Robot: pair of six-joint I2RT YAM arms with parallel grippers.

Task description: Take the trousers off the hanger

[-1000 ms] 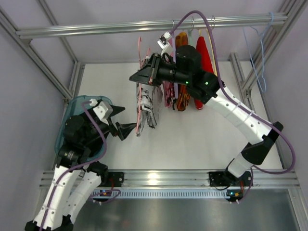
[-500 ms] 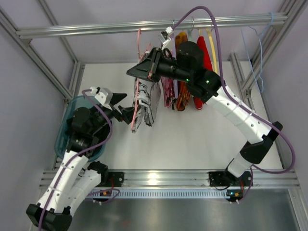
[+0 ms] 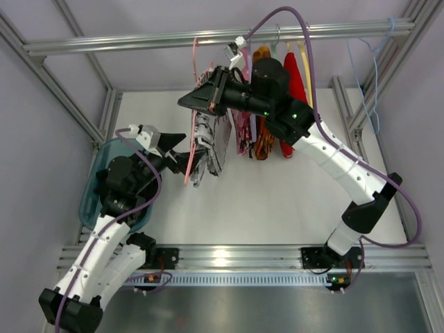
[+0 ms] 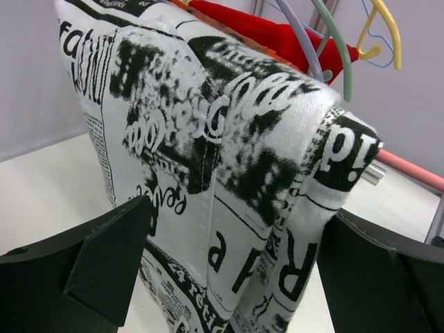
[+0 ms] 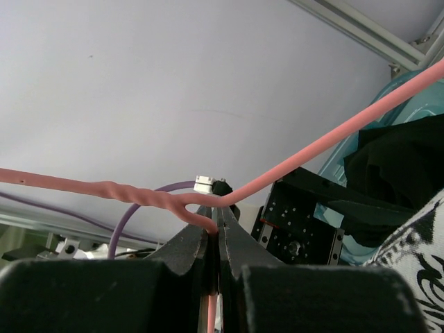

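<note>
We see the right gripper held high above the table, its jaws closed tight on the hanger. In the right wrist view they pinch the salmon wire just beside the twist at its neck. The trousers are folded over the hanger and hang clear of the table, just left of the other garments on the rail.

2 things have changed in the last second. The right arm has lifted and tilted the hanger, so 1 long side of the wire now slants down toward the left arm. The left gripper, which was beside the cloth, has come in. The left wrist view now shows its jaws spread wide, 1 finger on each side of the folded trousers, with no sign yet that either presses the fabric.

We judge the approach finished and the pull not yet begun, since the trousers are still fully on the hanger. The next move calls for the left jaws to close on the whole fold and draw it off while the right arm keeps the wire steady. The fold is thick and floppy. A shallow bite could take only 1 layer, and the thin hanger may swing or twist under the tug.
</note>
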